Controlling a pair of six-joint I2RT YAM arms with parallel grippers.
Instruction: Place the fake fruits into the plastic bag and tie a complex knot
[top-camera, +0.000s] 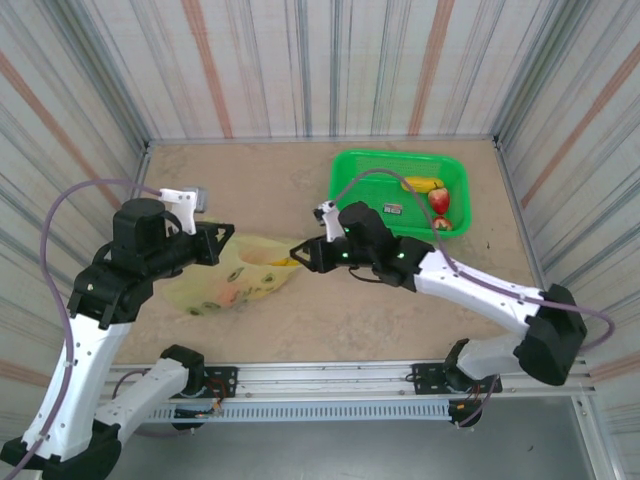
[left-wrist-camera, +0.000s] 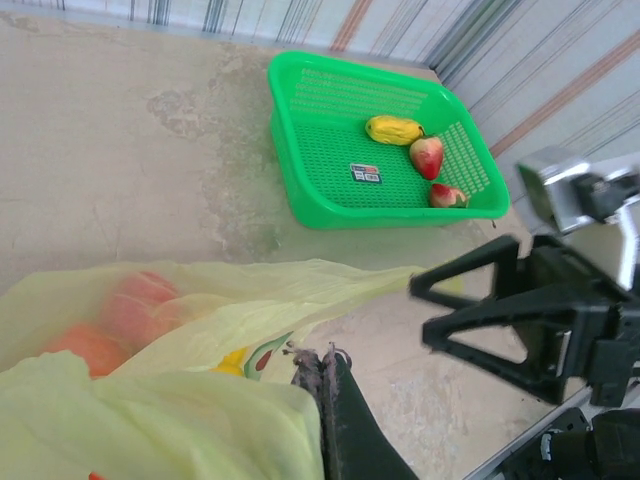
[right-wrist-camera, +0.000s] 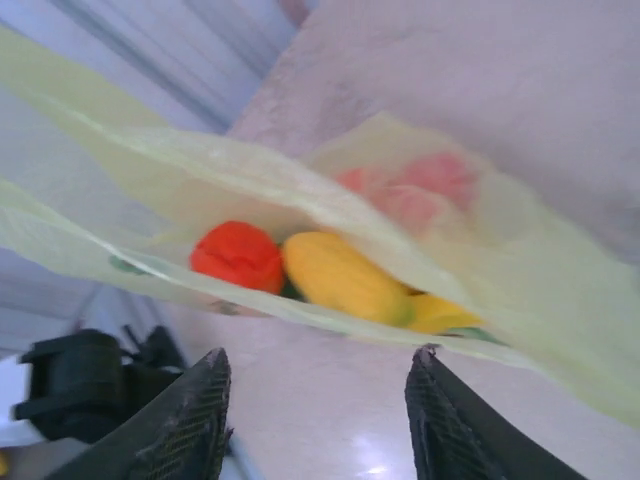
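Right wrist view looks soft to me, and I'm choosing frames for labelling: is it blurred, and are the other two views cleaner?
Right wrist view: soft throughout, the plastic bag hazy, the fruits inside smeared, a glare patch on the table. Left wrist view: the green basket sharp, the near bag blurred. Top external view: evenly lit, sharp, faint shadows.

The worktop is a flat tan surface with mottled darker patches. Wall panels streaked grey, white and reddish-brown enclose its far, left and right edges. A slotted metal rail runs along the near edge. Lighting is even.
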